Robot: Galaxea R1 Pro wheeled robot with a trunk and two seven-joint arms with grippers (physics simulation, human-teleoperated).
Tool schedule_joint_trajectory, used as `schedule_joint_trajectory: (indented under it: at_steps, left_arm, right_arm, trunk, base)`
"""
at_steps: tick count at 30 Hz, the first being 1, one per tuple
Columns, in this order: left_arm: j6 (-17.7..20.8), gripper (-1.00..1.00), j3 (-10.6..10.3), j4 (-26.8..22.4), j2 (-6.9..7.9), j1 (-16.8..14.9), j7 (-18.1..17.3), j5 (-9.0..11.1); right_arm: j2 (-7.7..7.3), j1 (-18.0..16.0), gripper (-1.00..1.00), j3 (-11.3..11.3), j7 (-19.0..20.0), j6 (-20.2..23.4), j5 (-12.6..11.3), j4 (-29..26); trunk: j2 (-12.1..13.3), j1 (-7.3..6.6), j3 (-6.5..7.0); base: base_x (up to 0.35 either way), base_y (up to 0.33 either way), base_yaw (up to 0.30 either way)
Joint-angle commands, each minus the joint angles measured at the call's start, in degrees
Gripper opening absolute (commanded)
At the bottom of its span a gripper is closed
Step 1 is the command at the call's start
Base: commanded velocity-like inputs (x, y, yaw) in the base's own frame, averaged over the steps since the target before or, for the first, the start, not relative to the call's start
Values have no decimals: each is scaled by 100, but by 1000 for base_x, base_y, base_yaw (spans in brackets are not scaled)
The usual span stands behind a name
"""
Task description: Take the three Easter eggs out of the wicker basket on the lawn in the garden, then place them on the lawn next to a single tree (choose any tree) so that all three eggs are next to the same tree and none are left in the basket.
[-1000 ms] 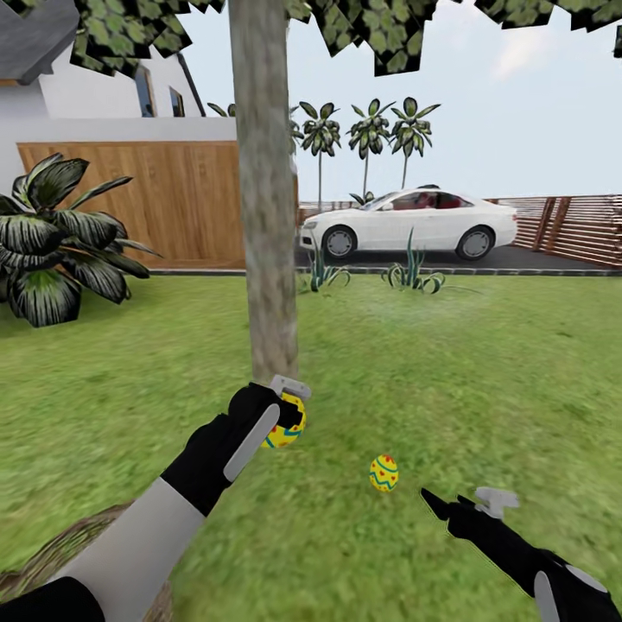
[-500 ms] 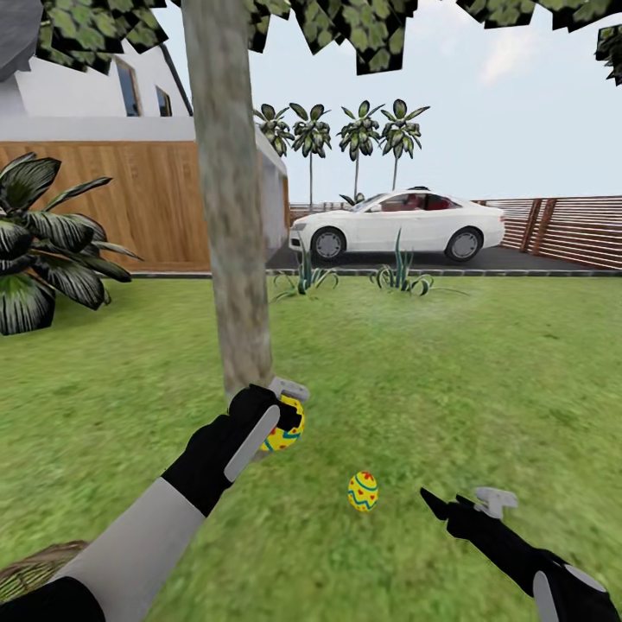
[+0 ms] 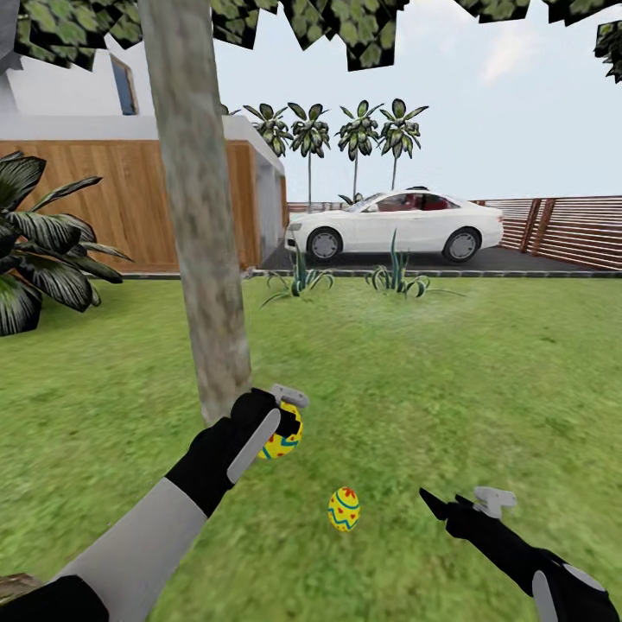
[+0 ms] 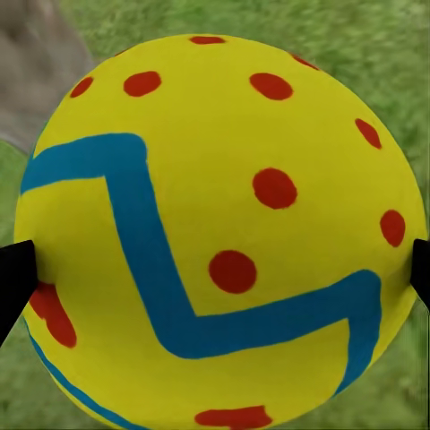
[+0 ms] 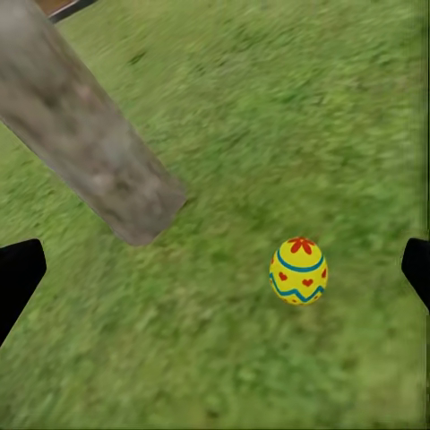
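Observation:
My left gripper (image 3: 289, 422) is shut on a yellow Easter egg (image 3: 282, 435) with red dots and a blue zigzag, held just right of the tree's pale trunk (image 3: 197, 242) near its foot. Up close in the left wrist view that egg (image 4: 219, 233) sits between the two dark fingertips. A second Easter egg (image 3: 344, 509) lies on the lawn (image 3: 449, 371) to the right of the trunk base; the right wrist view has it (image 5: 298, 270) beside the trunk (image 5: 85, 134). My right gripper (image 3: 462, 504) hangs open low at the right. A sliver of the wicker basket (image 3: 13, 583) shows at the bottom left corner.
A dark broad-leaved plant (image 3: 39, 250) stands at the left by a wooden fence (image 3: 121, 203). Beyond the grass a white car (image 3: 396, 225) is parked on the drive, with small spiky plants (image 3: 393, 276) along the lawn's far edge and slatted fencing (image 3: 566, 229) at the right.
The whole view has shifted: tree, lying egg and basket slide left in the picture, so the camera moved. Both arms hold their pose, the left still gripping its egg.

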Motion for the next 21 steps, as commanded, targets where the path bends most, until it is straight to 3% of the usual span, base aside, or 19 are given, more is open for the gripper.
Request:
schedule_joint_trajectory:
  at_steps: [1,9,21]
  left_arm:
    - [15,-100,-10,32,-3,-7,66,55]
    - [-22,-100,-10,98,-6,-6,65,44]
    - [-182,-100,-10,472,-14,-7,65,37]
  right_arm:
    - [5,-6,100,-13,19,47,-26,-2]
    - [13,-6,100,-16,6,45,-25,-2]
    - [14,-6,100,-7,7,45,-18,-2]
  trunk:
    - [-3,2,-6]
    - [-3,2,15]
    - [-3,2,91]
  base:
    - [204,-260,0]
    - [204,-260,22]
    - [203,-261,167]
